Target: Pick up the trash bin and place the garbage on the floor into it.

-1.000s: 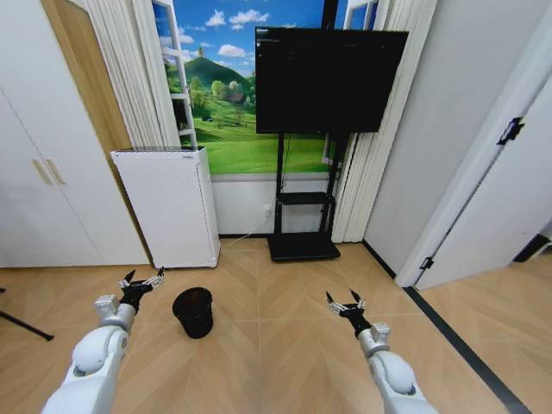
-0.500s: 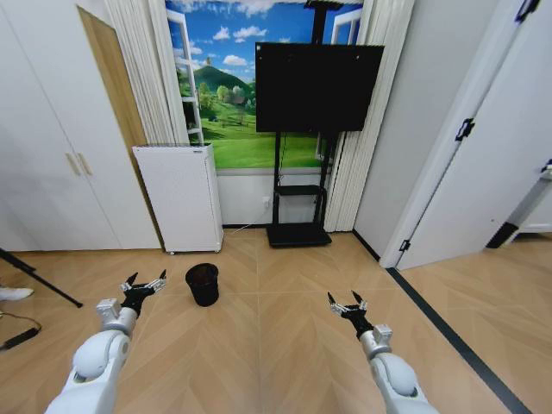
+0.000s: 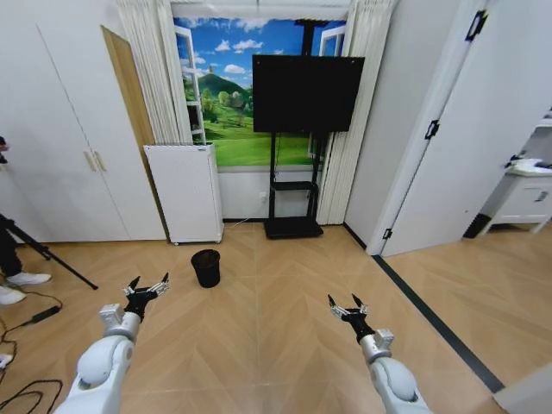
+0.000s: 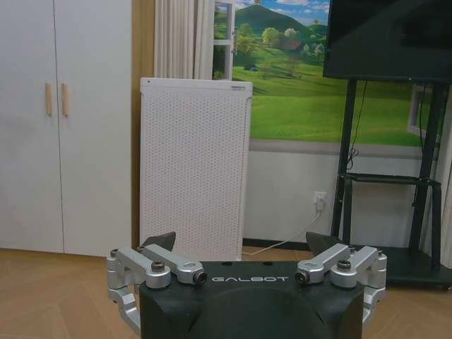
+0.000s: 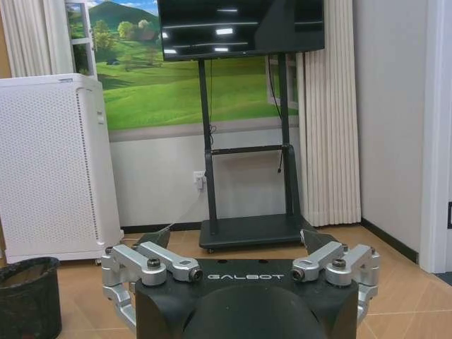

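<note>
The trash bin (image 3: 206, 267), a small black mesh basket, stands upright on the herringbone wood floor (image 3: 276, 336) in front of the white perforated appliance; the right wrist view catches its rim (image 5: 27, 296). My left gripper (image 3: 148, 286) hangs open over bare floor, nearer me than the bin and to its left. In the left wrist view the left gripper (image 4: 241, 244) has nothing between its fingers. My right gripper (image 3: 345, 304) is open over the floor well to the right of the bin, and the right wrist view shows it (image 5: 236, 240) empty. The garbage is out of view.
The white appliance (image 3: 184, 192) and a TV on a black stand (image 3: 291, 226) line the far wall. A tripod leg (image 3: 52, 256) and cables (image 3: 26, 323) lie at the left by a person's shoe. A dark floor strip (image 3: 431, 319) runs along the right.
The whole picture has shifted: the camera has backed away, so the bin and far wall look smaller and farther. Both arms keep the same pose, grippers open.
</note>
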Controlling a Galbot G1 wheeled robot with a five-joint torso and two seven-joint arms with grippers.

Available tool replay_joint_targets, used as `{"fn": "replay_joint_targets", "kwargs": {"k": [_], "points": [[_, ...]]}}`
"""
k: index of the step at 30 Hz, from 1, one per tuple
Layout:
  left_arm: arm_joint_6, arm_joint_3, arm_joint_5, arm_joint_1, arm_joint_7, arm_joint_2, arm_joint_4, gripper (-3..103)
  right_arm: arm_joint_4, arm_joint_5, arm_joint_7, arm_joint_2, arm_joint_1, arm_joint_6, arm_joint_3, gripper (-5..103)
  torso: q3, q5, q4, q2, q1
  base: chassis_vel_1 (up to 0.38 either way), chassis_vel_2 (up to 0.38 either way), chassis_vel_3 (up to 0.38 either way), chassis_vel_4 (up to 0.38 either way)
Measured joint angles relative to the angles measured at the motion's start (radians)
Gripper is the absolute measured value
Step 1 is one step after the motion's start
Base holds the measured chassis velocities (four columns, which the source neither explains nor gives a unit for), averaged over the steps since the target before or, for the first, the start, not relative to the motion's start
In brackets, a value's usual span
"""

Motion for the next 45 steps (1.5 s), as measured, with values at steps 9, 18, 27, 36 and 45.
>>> {"fn": "replay_joint_targets", "kwargs": {"k": [9, 18, 27, 36, 45], "points": [[0.002, 0.0, 0.003, 0.0, -0.002, -0.001, -0.001, 100, 0.0, -0.006, 0.008, 0.001, -0.001, 0.002, -0.001, 100, 0.0, -0.0001, 0.0002, 0.0, 0.0, -0.023, 0.041, 0.043, -0.017], [0.002, 0.0, 0.003, 0.0, -0.003, -0.001, -0.001, 100, 0.001, -0.007, 0.008, 0.001, -0.001, 0.002, -0.001, 100, 0.0, -0.0001, 0.0003, 0.0, -0.001, 0.0, 0.0, 0.0, 0.0], [0.003, 0.0, 0.003, 0.0, -0.003, 0.0, 0.0, 100, 0.001, -0.008, 0.008, 0.001, -0.001, 0.002, -0.001, 100, -0.001, -0.0001, 0.0004, 0.0, -0.001, 0.0, 0.0, 0.0, 0.0], [0.003, 0.0, 0.003, 0.0, -0.003, 0.0, 0.0, 100, 0.001, -0.008, 0.008, 0.001, -0.001, 0.002, -0.001, 100, -0.001, -0.0002, 0.0003, 0.0, -0.001, 0.0, 0.0, 0.0, 0.0], [0.003, 0.0, 0.003, 0.0, -0.003, 0.0, 0.0, 100, 0.001, -0.008, 0.008, 0.001, -0.001, 0.001, -0.001, 100, -0.001, -0.0001, 0.0004, 0.0, -0.001, 0.0, 0.0, 0.0, 0.0]]}}
